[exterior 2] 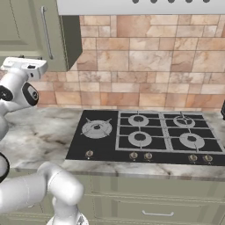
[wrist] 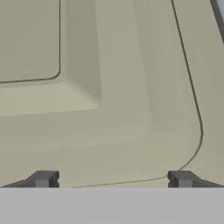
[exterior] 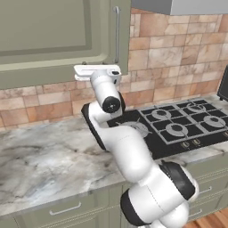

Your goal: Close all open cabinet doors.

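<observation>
1. The cabinet door, sage grey-green with a recessed centre panel, is seen hanging above the marbled bench at the upper left of the left base view.
2. Its long vertical silver bar handle is set along the door's right edge, next to the tan tiled wall.
3. The tool is raised to the lower edge of that door, just left of the handle's foot; contact cannot be judged.
4. In the hand view, the two dark fingertips are held wide apart against the door's lower corner, and nothing is gripped between them.
5. In the right base view, the door is shown at the upper left, its side face turned towards the black gas hob.
6. Drawer fronts are seen under the bench edge.
</observation>
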You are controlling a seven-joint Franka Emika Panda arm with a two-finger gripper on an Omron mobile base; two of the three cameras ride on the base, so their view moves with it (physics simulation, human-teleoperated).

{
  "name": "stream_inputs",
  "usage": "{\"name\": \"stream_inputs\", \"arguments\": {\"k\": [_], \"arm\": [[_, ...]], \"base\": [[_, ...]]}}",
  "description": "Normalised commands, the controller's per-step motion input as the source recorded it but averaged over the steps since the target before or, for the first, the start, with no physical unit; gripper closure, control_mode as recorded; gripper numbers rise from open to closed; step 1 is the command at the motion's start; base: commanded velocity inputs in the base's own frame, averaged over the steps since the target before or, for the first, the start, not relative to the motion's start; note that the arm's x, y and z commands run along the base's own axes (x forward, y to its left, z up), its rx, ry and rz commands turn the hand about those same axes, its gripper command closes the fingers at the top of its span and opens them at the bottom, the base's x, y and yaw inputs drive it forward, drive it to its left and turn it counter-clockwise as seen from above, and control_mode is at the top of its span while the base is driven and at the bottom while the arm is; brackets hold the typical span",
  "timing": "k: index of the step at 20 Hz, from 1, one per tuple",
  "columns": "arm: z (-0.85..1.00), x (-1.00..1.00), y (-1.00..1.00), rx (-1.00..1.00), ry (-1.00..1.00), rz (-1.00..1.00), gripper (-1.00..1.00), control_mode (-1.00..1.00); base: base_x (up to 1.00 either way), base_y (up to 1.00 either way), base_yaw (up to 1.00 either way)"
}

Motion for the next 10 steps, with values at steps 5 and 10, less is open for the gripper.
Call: {"name": "stream_inputs", "arguments": {"k": [5,10], "arm": [[0.07,0.33,0.00,0.00,0.04,0.01,-1.00,-1.00],[0.05,0.17,0.00,0.00,0.04,0.02,-1.00,-1.00]], "base": [[0.00,0.00,0.00],[0.00,0.00,0.00]]}}
